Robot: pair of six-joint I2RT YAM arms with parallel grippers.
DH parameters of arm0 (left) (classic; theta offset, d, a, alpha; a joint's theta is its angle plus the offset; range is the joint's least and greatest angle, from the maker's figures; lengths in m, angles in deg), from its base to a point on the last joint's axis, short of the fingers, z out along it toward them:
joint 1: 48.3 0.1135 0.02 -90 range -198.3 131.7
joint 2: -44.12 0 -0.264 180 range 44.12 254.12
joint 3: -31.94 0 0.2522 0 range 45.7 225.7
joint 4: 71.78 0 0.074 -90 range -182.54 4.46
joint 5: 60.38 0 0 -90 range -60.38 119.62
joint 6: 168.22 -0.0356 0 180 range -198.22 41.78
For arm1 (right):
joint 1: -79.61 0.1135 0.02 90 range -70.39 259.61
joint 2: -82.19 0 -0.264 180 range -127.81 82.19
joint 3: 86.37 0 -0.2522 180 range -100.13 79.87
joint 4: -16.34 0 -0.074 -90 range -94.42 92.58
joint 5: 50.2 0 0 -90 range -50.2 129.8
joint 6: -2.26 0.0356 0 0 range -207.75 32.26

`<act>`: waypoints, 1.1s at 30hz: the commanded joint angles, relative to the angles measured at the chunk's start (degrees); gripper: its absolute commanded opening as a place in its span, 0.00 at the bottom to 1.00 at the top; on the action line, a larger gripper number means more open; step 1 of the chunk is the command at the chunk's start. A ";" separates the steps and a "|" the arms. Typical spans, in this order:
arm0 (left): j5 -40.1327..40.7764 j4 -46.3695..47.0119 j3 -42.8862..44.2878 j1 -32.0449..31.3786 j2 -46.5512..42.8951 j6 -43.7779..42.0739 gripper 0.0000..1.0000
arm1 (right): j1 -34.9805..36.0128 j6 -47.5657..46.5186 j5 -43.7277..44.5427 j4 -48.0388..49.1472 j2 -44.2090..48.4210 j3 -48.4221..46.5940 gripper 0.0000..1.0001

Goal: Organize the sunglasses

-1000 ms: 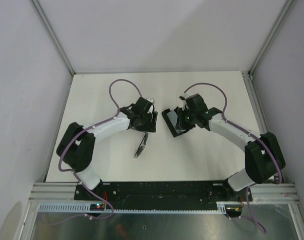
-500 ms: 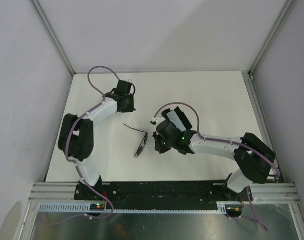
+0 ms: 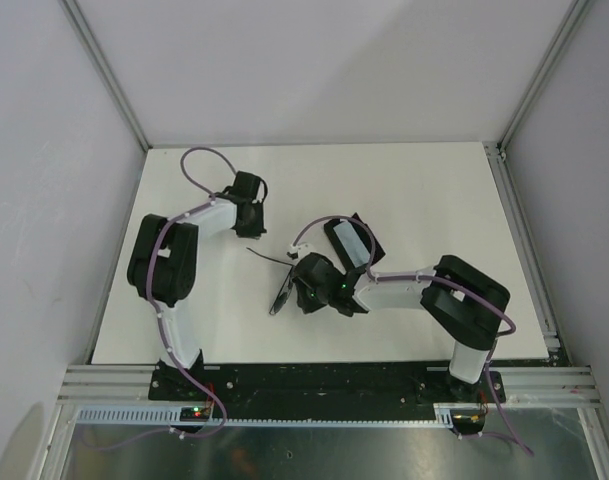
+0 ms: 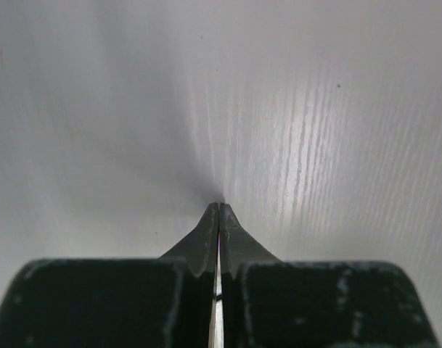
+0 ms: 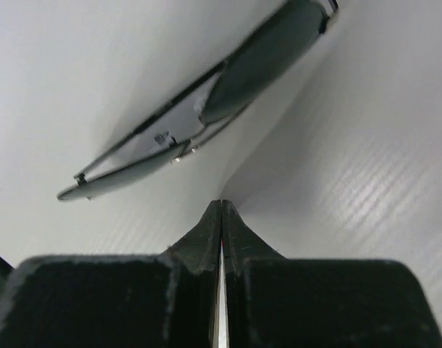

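Dark-lensed, thin black-framed sunglasses [image 3: 282, 291] lie on the white table [image 3: 434, 200], a little left of centre. One temple arm is splayed out toward the far left. In the right wrist view you're looking straight at them, lenses just ahead of the tips and not touching.

Your right gripper [image 5: 221, 206] is pressed completely closed, the two fingers meeting in one point with nothing between them. That's the first worry. Drive forward like this and you'll shove the frame, and I'd expect it to skate away on that smooth surface. Part the fingers before you close the gap.

The splayed temple is the second worry. Pinch a lens edge and the loose arm may swing, or the pair may twist out of the grip.

Just behind your right forearm sits the black rectangular case [image 3: 372, 241], open, with a light blue cloth [image 3: 349, 243] lying in it. A wide sweep of that arm could knock it.

Over on the far left, the left gripper [image 4: 219, 206] is pinched together too, holding nothing, over bare table and just behind the tip of the splayed temple.
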 commanded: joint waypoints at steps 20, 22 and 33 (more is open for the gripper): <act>-11.75 3.72 -27.05 -8.57 -18.55 7.08 0.00 | -4.15 -0.64 -4.76 1.74 -15.48 -17.10 0.00; -13.50 4.29 -28.15 -9.07 -19.43 7.96 0.00 | -4.43 -0.49 -5.30 1.82 -15.81 -17.59 0.00; -11.48 3.89 -22.97 -8.71 -24.13 7.44 0.31 | -4.94 -2.23 -1.07 -5.81 -9.54 -17.06 0.00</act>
